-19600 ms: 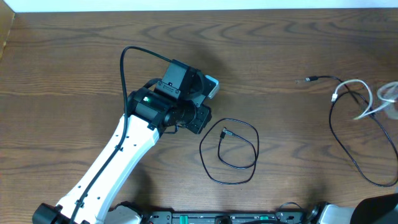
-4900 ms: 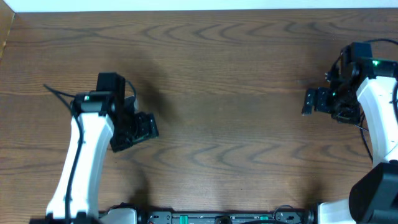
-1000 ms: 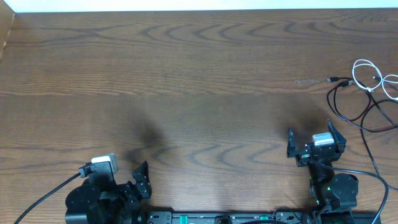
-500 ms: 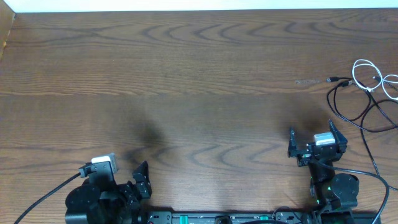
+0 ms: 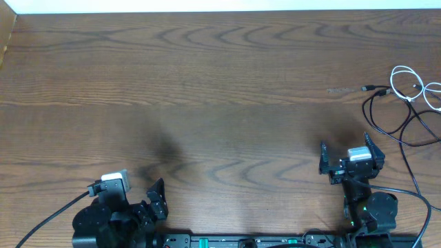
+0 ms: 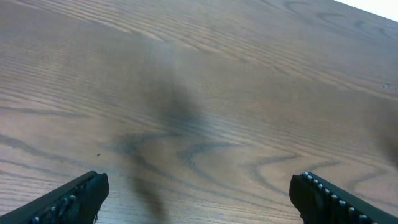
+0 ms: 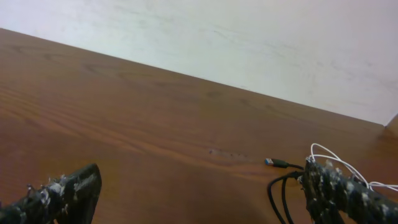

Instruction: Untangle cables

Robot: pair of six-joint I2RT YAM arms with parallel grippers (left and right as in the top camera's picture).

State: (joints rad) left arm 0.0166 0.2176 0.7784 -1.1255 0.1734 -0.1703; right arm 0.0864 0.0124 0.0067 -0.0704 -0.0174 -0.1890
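The cables lie together at the table's far right edge. The black cable (image 5: 383, 129) loops there with its plug (image 5: 367, 89) pointing left, and the white cable (image 5: 412, 88) coils over its upper part. The right wrist view shows the black cable's plug (image 7: 277, 163) and the white cable (image 7: 330, 155) just past the right finger. My right gripper (image 5: 346, 160) (image 7: 205, 199) stands open over bare wood, short of the cables. My left gripper (image 5: 131, 195) (image 6: 199, 202) is open at the front left, far from them.
The wooden table (image 5: 220, 83) ends at a white strip along its far edge. A pale wall (image 7: 249, 37) rises behind it in the right wrist view. The right arm's own thick black wire (image 5: 406, 194) curves beside its base.
Over the last second nothing has moved. About five seconds ago both arms were out over the table; they now sit drawn back at the front edge.
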